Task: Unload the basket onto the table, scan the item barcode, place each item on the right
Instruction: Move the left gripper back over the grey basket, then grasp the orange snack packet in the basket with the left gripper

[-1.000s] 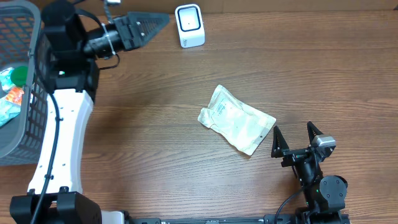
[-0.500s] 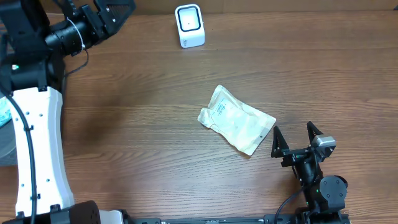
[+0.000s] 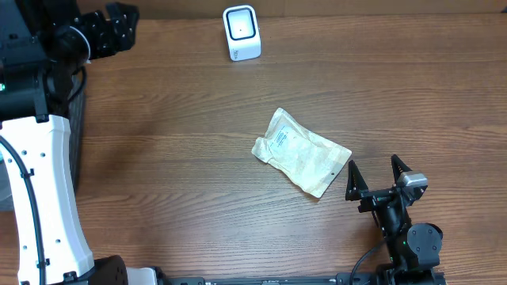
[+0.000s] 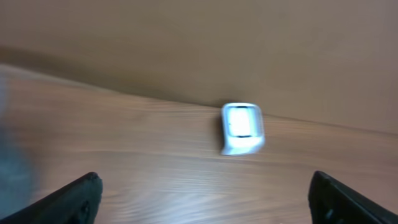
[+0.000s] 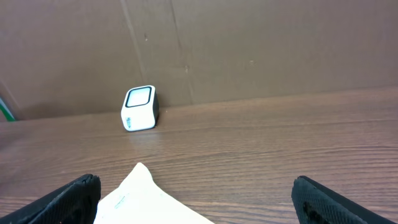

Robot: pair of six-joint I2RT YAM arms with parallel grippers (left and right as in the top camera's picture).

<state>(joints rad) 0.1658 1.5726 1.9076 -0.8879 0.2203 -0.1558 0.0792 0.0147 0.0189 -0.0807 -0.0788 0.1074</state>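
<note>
The pouch (image 3: 301,150) lies flat in the middle of the table (image 3: 182,127). At far left we see our left gripper (image 3: 120,25) near the back edge, jaws spread and empty, well apart from it. The scanner (image 3: 242,32) stands behind the pouch. Our right gripper (image 3: 374,170), also spread and empty, sits just right of it.

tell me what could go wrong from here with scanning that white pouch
The pouch lies flat on the table; the open right pincer beside it may skid over it or catch only a corner, so it droops. Its print is too small to tell where the barcode sits, so the wrong face could be shown to the scanner. The scanner stands small at the far edge and might get knocked.
</note>
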